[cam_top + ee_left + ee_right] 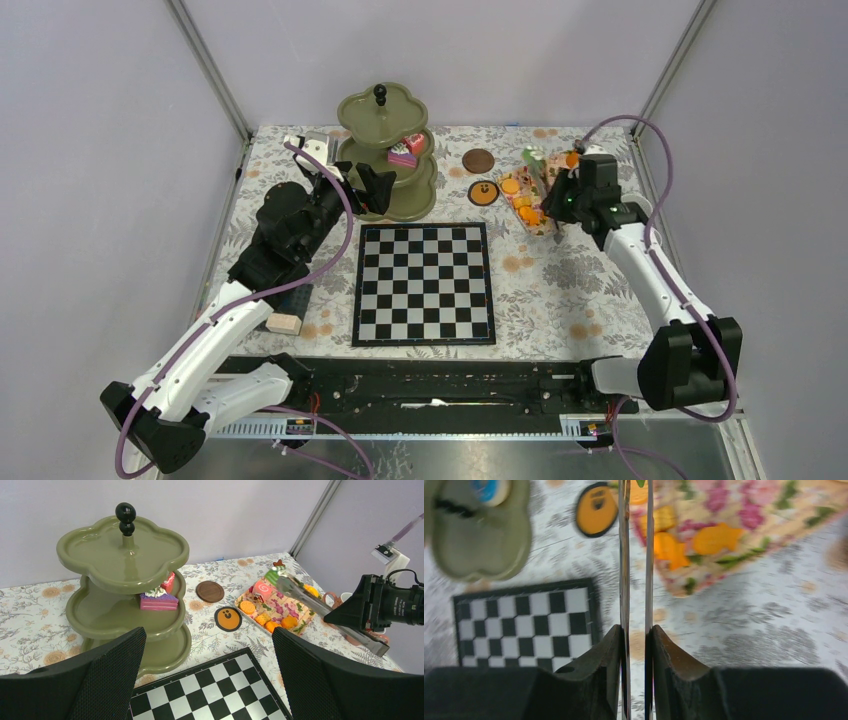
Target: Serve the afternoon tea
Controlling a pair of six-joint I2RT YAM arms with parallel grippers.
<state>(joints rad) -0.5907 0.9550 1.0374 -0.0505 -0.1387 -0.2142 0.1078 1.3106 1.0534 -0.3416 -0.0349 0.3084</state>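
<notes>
My right pincer (636, 632) pinches metal tongs (624, 555) whose tips reach ahead over the pastry tray (749, 515), the chessboard (524, 625) lying to its left.

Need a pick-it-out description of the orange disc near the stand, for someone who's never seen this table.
Find the olive three-tier stand at the back of the table. Between it and the flowered pastry tray on its right, two flat discs lie. The orange disc is the one nearer the chessboard: black-rimmed, with a small face; the brown disc is plain.
</notes>
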